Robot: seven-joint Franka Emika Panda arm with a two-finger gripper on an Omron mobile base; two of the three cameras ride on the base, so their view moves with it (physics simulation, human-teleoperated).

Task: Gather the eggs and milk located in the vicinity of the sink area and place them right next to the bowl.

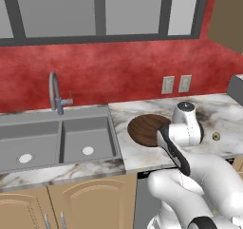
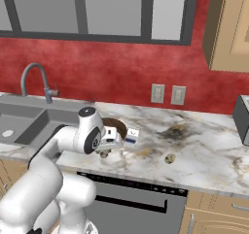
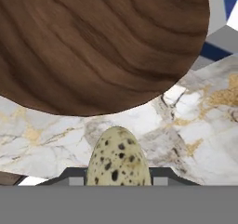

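Bowl [image 3: 93, 42] holds nothing; speckled egg [image 3: 118, 158] is held in the gripper just beside it.

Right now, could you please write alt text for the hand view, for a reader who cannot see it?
A pale speckled egg sits at the bottom centre between the gripper's dark finger tips, above a marble counter. A wide dark brown wooden bowl takes up the upper part, close to the egg, and a corner of the white and blue milk carton shows at top right.
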